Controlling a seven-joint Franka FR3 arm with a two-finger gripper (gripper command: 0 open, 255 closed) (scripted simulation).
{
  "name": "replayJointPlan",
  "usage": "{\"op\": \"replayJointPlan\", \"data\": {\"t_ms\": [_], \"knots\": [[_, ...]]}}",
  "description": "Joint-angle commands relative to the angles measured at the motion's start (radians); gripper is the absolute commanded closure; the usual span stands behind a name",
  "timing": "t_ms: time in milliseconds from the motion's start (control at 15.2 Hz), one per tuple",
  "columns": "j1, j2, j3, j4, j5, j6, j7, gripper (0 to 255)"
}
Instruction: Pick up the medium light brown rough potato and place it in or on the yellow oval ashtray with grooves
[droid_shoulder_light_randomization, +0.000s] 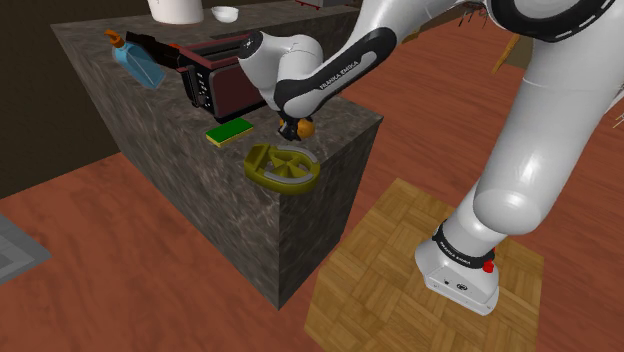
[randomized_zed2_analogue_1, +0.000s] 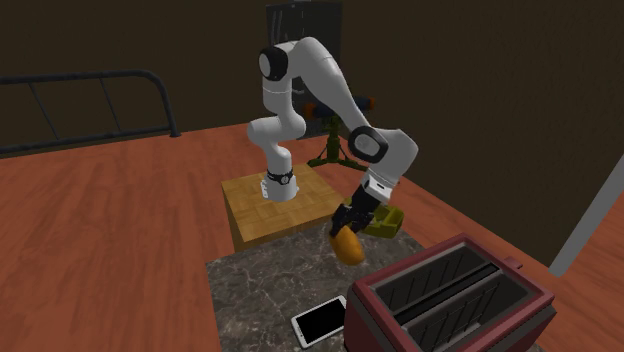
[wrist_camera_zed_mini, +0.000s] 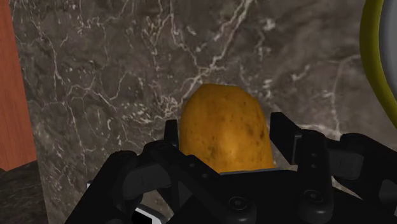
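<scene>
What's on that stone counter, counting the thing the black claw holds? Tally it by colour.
Orange-brown: 1, potato
Yellow: 1, ashtray
Green: 1, flat pad
Dark red: 1, toaster
Blue: 1, bottle
White: 3, bowl, tall vessel and phone
Not counted: a black shape behind the bottle, unclear.
Total: 8

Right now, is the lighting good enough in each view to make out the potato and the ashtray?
Shoulder view: evenly lit, the ashtray plain against the dark marble counter, the potato half hidden by the arm. Second exterior view: dim, yet the potato stands out orange. Wrist view: potato well lit, no glare, ashtray rim at the edge.
</scene>
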Motion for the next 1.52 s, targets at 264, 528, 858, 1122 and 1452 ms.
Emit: {"op": "replayJointPlan", "data": {"t_ms": [264, 528, 858, 1122, 1452], "knots": [[-0.002, -0.045, 0.007, 0.019, 0.030, -0.048, -0.043, 255], [-0.002, -0.073, 0.011, 0.037, 0.049, -0.083, -0.073, 255], [-0.003, -0.105, 0.014, 0.065, 0.069, -0.129, -0.108, 255], [-0.002, -0.126, 0.017, 0.091, 0.083, -0.168, -0.136, 255], [0.021, -0.164, 0.039, 0.090, 0.111, -0.216, -0.124, 255]]}}
